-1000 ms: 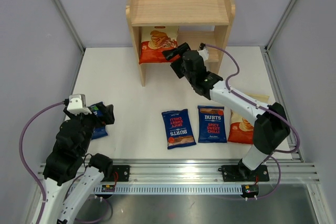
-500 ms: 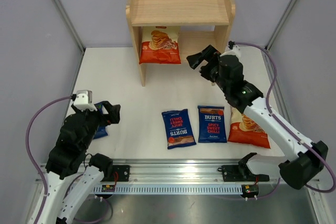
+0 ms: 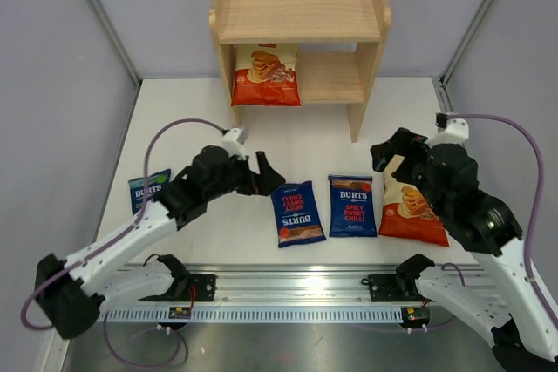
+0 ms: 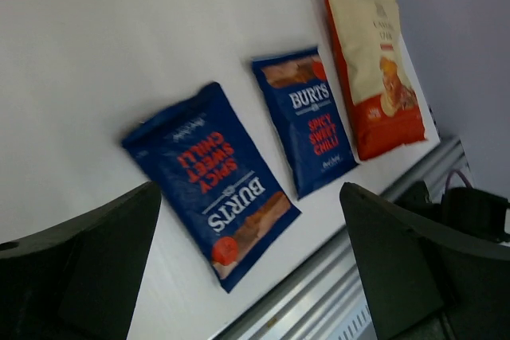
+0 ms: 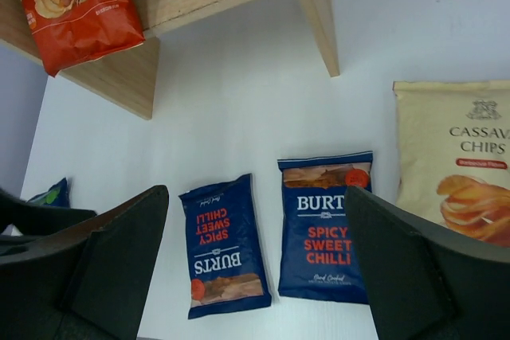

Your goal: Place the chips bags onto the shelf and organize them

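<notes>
With one cassava chips bag (image 3: 265, 76) lying on the lower tier of the shelf (image 3: 296, 13), the right gripper (image 3: 384, 151), wide open and empty, is retreating from the shelf while the left gripper (image 3: 267, 172), likewise gaping and empty, is swinging toward a Spicy Sweet Chilli bag (image 3: 296, 213) in front of the shelf, probably the next pick.

The white tabletop (image 3: 200, 119) is lit brightly and evenly from above; soft shadow is cast beneath the light wooden two-tier shelf (image 3: 299, 15). The left wrist view is slightly blurred.
</notes>
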Available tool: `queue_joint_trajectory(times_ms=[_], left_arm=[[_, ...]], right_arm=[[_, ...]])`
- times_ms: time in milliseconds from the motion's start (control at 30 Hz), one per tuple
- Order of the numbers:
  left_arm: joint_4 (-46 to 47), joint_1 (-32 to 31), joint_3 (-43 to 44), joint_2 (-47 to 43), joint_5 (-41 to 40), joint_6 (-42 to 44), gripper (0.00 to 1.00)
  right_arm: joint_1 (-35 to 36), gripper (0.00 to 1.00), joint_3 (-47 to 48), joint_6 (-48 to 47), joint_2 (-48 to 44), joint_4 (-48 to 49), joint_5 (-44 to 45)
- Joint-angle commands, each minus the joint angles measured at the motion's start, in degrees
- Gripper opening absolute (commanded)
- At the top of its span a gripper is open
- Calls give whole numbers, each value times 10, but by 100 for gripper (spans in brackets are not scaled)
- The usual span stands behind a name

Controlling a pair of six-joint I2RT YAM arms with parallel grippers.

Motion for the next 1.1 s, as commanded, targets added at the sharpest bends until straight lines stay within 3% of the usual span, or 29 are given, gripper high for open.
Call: queue_joint_trajectory(times_ms=[0, 200, 467, 700, 967, 1067], left_arm=[[131, -101, 77, 97, -27, -38, 99], [145, -198, 267, 383, -20, -55, 99], [102, -247, 579, 693, 46, -85, 99], [7, -269, 753, 838, 11, -105, 98], [-12, -275, 753, 870, -28, -131, 96], [14, -276, 752, 890, 2, -140, 96]], right_arm=[[-2, 99, -9, 0, -68, -74, 36], [-2, 99, 8, 11, -147, -118, 50], [-2, 100, 55, 19, -209, -170, 41], [-2, 100, 66, 31, -231, -198, 7], [-2, 99, 70, 35, -237, -192, -26], [-2, 99, 63, 37, -238, -182, -36]])
